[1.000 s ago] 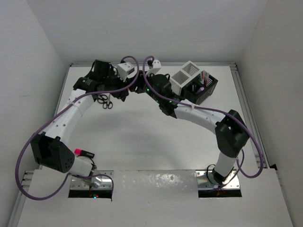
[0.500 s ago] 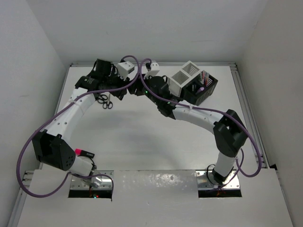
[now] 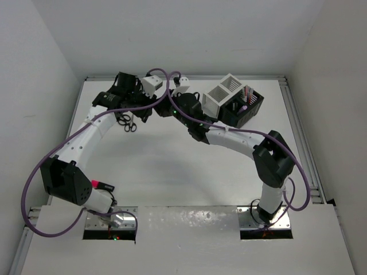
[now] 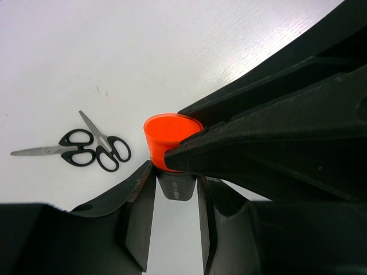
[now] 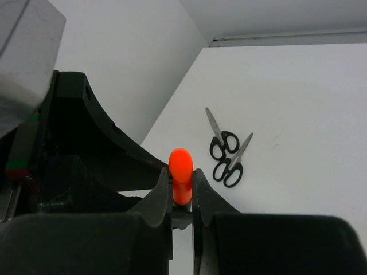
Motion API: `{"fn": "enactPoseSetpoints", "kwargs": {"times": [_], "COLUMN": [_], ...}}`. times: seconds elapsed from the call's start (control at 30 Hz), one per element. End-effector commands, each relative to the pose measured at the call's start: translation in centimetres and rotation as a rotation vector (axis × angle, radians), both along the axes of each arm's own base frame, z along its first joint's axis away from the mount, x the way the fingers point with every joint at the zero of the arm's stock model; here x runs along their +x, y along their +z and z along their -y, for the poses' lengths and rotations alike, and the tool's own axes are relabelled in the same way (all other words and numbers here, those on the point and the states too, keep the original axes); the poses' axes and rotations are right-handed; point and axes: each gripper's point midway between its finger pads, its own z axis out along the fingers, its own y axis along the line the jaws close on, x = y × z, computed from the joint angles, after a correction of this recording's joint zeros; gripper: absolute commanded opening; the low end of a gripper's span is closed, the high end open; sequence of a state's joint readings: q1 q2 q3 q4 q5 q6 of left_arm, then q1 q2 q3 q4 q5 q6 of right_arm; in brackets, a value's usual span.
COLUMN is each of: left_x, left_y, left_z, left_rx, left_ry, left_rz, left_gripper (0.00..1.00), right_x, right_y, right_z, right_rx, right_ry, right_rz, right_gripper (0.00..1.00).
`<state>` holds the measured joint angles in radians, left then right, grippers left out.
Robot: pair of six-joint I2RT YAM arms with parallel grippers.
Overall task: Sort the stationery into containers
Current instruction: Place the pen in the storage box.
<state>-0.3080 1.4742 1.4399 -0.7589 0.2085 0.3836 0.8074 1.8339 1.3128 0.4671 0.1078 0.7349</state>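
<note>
Pincer meets pincer above the table (image 3: 172, 166): my left pincer (image 4: 175, 180) and right pincer (image 5: 181, 183) come together well to the left of the desk organiser (image 3: 213, 102). I read it as a hand-over. The organiser sits on the right arm's side, so the right arm looks to be taking the load for the drop. The organiser is a white box joined to a black one, with a few pens (image 3: 246, 96) standing in the black half. Two pairs of scissors (image 4: 86, 150) lie crossed on the table, farther left of the organiser than the meeting point. The orange highlighter (image 4: 166, 134) hangs between the arms, off the table. The right pincer is closed tight on its orange cap end. The left pincer, fingers narrowly apart, clamps the dark barrel. Both grip it at once.
</note>
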Motion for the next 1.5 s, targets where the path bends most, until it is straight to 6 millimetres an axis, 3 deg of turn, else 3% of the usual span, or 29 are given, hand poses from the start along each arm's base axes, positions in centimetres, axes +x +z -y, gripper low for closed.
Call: {"fn": "enactPoseSetpoints", "kwargs": {"times": [0.0, 0.1, 0.13, 0.23, 0.3, 0.33, 0.4, 0.5, 0.53, 0.57, 0.63, 0.67, 0.7, 0.77, 0.8, 0.9, 1.07, 1.2, 1.47], "left_x": [0.6, 0.4, 0.3, 0.4, 0.3, 0.3, 0.2, -0.1, -0.2, -0.2, -0.2, -0.1, -0.1, 0.0, -0.1, -0.1, 0.2, 0.1, -0.5], "left_y": [3.8, 3.5, 3.6, 3.3, 3.1, 3.1, 3.1, 3.2, 3.3, 3.1, 2.4, 1.9, 1.0, 0.2, -0.5, -1.0, -1.3, -2.8, -4.3], "left_z": [3.5, 3.4, 3.4, 3.0, 2.7, 2.5, 2.1, 0.7, 0.3, -0.3, -2.2, -3.2, -4.6, -6.0, -7.1, -8.5, -10.3, -12.3, -14.1], "left_rx": [-0.100, -0.090, -0.088, -0.074, -0.067, -0.064, -0.058, -0.041, -0.036, -0.026, -0.009, 0.003, 0.015, 0.035, 0.046, 0.048, 0.071, 0.101, 0.115], "left_ry": [-0.100, -0.109, -0.110, -0.100, -0.090, -0.082, -0.076, -0.049, -0.038, -0.019, 0.042, 0.091, 0.136, 0.188, 0.228, 0.273, 0.339, 0.409, 0.456], "left_rz": [0.116, 0.109, 0.110, 0.111, 0.109, 0.106, 0.103, 0.103, 0.101, 0.101, 0.094, 0.087, 0.068, 0.060, 0.049, 0.039, 0.031, -0.036, -0.089], "left_gripper": [0.00, 0.33, 0.51, 0.76, 0.84, 0.99, 1.00, 1.00, 1.00, 1.00, 1.00, 1.00, 1.00, 1.00, 1.00, 1.00, 1.00, 1.00, 1.00], "right_x": [-1.3, -0.8, -0.5, 0.2, 0.6, 0.9, 1.5, 2.5, 3.1, 3.2, 4.1, 3.9, 4.7, 4.6, 4.9, 5.0, 5.4, 5.9, 6.3], "right_y": [0.6, 1.1, 1.1, 0.9, 0.8, 0.7, 0.5, 0.6, -0.1, 1.5, 1.3, 2.8, 2.5, 3.0, 2.3, 1.8, -0.4, -2.8, -7.1], "right_z": [-1.1, 0.0, 0.5, 1.9, 2.9, 3.9, 5.4, 9.3, 11.5, 13.6, 18.2, 20.2, 23.5, 27.1, 29.8, 33.6, 36.6, 38.4, 38.2], "right_rx": [0.038, 0.045, 0.046, 0.045, 0.041, 0.036, 0.013, -0.056, -0.085, -0.083, -0.168, -0.187, -0.283, -0.357, -0.428, -0.490, -0.523, -0.521, -0.519], "right_ry": [0.050, 0.025, 0.013, -0.017, -0.037, -0.063, -0.094, -0.184, -0.233, -0.287, -0.382, -0.425, -0.512, -0.596, -0.654, -0.730, -0.775, -0.802, -0.753], "right_rz": [0.013, 0.027, 0.029, 0.028, 0.032, 0.032, 0.045, 0.084, 0.079, 0.110, 0.139, 0.173, 0.189, 0.195, 0.177, 0.150, 0.094, 0.041, -0.024], "right_gripper": [0.00, 0.00, 0.00, 0.00, 0.00, 0.00, 0.00, 0.00, 0.00, 0.00, 0.00, 0.00, 0.00, 0.00, 0.00, 0.00, 0.00, 0.00, 0.00]}}
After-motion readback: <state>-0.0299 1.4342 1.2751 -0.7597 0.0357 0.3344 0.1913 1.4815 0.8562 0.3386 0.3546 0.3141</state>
